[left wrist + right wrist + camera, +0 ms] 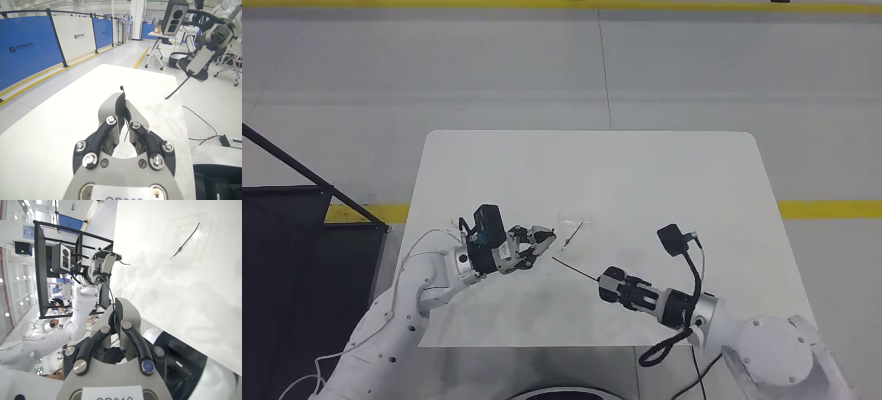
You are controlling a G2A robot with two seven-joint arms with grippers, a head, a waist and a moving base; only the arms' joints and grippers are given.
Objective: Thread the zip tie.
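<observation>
My left gripper (545, 240) (122, 98) is shut on a thin black zip tie (122, 89). The tie's small square head sticks out past the fingertips and its tail hangs between the fingers. My right gripper (604, 284) (114, 306) is shut on a black zip tie strap (577, 268) (173, 93). The strap's free end points toward the left gripper, with a short gap between them. Both grippers hover above the front of the white table (692, 180).
Another black zip tie (573, 233) (186, 240) lies on a clear plastic bag (204, 230) on the table, just beyond the two grippers. A black frame (282, 160) stands off the table's left side.
</observation>
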